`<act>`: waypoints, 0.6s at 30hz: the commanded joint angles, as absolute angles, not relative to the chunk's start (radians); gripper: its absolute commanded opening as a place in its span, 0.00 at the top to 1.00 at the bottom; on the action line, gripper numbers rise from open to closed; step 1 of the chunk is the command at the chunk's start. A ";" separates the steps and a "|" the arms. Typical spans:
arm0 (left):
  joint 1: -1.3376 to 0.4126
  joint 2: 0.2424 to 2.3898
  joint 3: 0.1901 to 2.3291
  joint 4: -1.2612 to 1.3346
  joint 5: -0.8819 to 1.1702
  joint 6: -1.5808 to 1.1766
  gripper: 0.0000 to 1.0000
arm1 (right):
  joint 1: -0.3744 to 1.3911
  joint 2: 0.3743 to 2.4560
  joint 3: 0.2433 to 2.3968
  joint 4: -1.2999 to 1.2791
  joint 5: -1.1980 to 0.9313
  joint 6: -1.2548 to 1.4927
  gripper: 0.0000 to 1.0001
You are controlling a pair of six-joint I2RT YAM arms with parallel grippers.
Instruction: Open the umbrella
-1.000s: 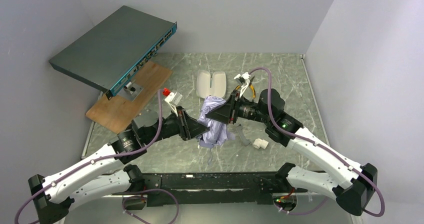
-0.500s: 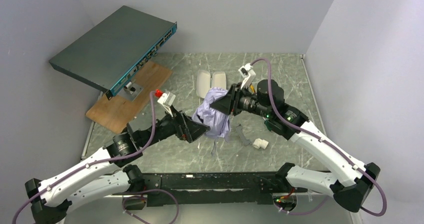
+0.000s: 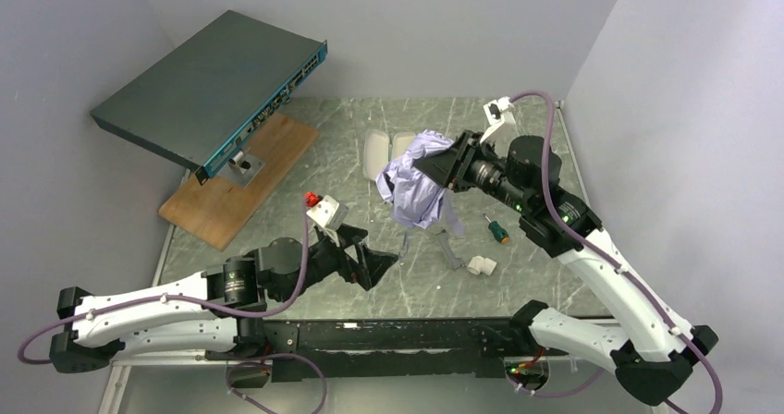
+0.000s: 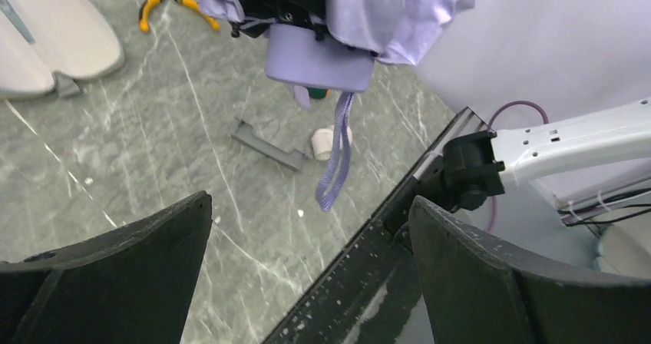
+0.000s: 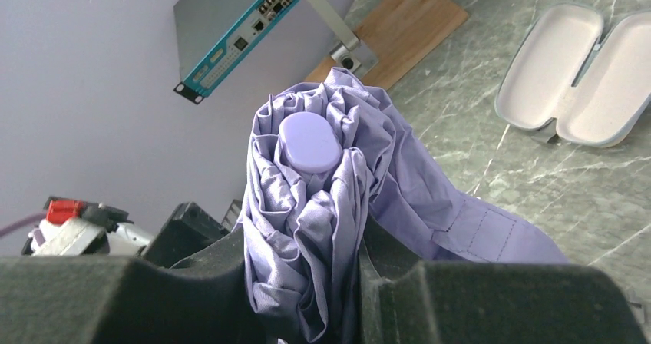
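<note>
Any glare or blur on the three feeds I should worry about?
Top view: even light, no glare, umbrella sharp. Left wrist view: left fingers dark, soft-edged up close. Right wrist view: umbrella crisp, right fingers blurred along the bottom.

The right gripper (image 3: pixel 444 166) holds the bunched pale purple umbrella (image 3: pixel 414 190) up above the green table (image 3: pixel 342 123), toward the far right. The left gripper (image 3: pixel 377 268) is held high on the near side, well apart from the umbrella. A white case (image 3: pixel 376 152) lies open just left of the umbrella.
</note>
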State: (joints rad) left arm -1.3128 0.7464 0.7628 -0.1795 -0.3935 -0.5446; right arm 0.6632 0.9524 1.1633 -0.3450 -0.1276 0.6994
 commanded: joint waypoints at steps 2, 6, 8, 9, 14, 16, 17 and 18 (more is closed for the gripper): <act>-1.318 0.722 0.697 0.058 -0.414 -0.406 0.01 | 0.587 0.997 1.262 -0.344 -0.236 0.744 1.00; -1.320 0.732 0.721 0.032 -0.409 -0.331 0.04 | 0.523 1.031 1.276 -0.390 -0.286 0.818 1.00; -1.321 0.746 0.714 0.054 -0.417 -0.284 0.05 | 0.503 1.047 1.286 -0.408 -0.311 0.847 1.00; -1.323 0.755 0.712 0.068 -0.424 -0.265 0.05 | 0.498 1.053 1.287 -0.410 -0.328 0.857 1.00; -1.330 0.815 0.707 0.167 -0.429 -0.175 0.04 | 0.488 1.060 1.265 -0.388 -0.375 0.917 1.00; -1.331 0.847 0.720 0.193 -0.439 -0.146 0.05 | 0.487 1.058 1.257 -0.372 -0.392 0.933 1.00; -1.331 0.864 0.728 0.206 -0.446 -0.136 0.05 | 0.487 1.055 1.251 -0.366 -0.400 0.939 1.00; -1.331 0.883 0.739 0.212 -0.448 -0.127 0.05 | 0.487 1.055 1.245 -0.362 -0.405 0.943 1.00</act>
State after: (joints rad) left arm -1.3235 0.8337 0.7017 0.1040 -0.4198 -0.2192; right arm 0.4915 1.0809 1.2186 -0.4603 -0.3313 0.8707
